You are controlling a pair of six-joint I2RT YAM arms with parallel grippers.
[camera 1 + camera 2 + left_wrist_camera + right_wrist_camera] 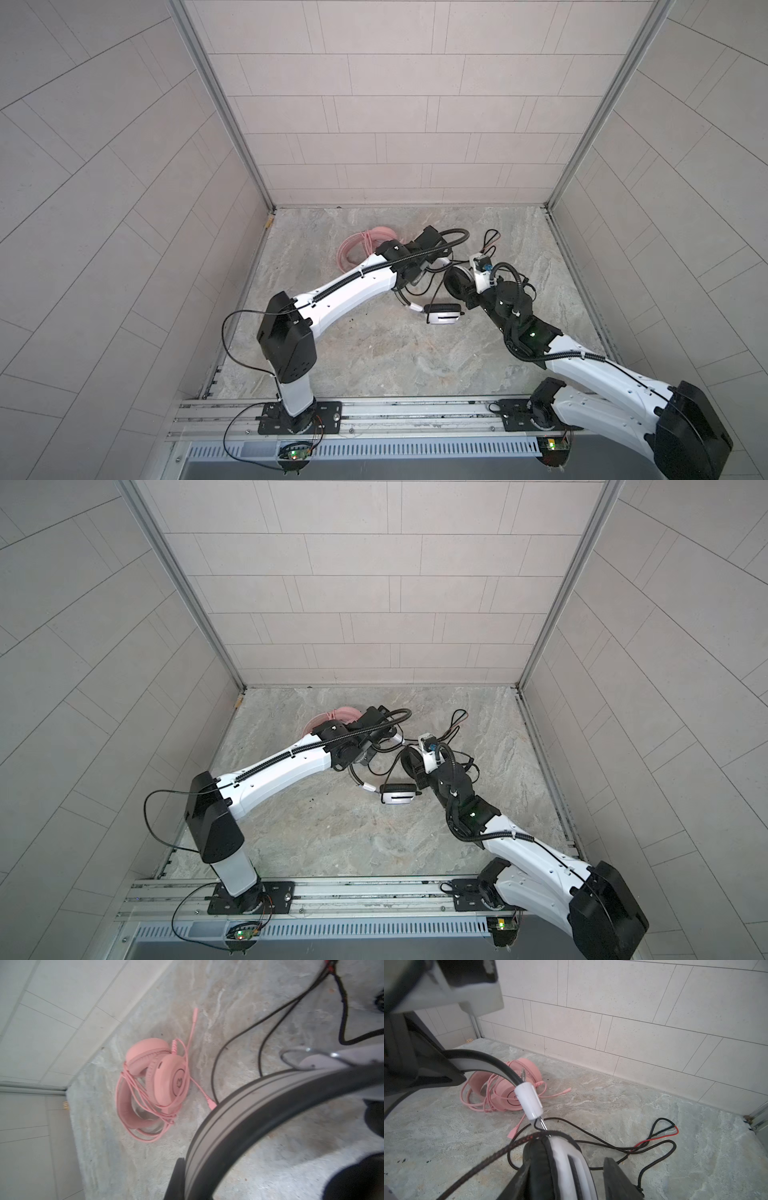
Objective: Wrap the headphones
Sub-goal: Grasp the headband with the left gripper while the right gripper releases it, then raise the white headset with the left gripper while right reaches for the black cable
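The white-and-black headphones point(444, 313) sit mid-table, neither earcup flat on the surface. My left gripper point(193, 1172) is shut on their grey-and-black headband point(239, 1115). My right gripper point(566, 1165) straddles one earcup point(564, 1167): one finger touches the black pad, the other stands clear of the white shell, so it is open. Their black cable point(612, 1147) lies loose toward the back right, and one strand crosses over the earcup. The pink headphones point(365, 245) lie behind the left wrist with the pink cable point(145, 1109) looped round them.
Tiled walls close in the marble table point(374, 353) on the back and both sides. A metal rail point(374, 415) carrying both arm bases runs along the front. A small yellow piece point(270, 220) sits in the back left corner. The pink plug point(511, 1133) lies near the black cable.
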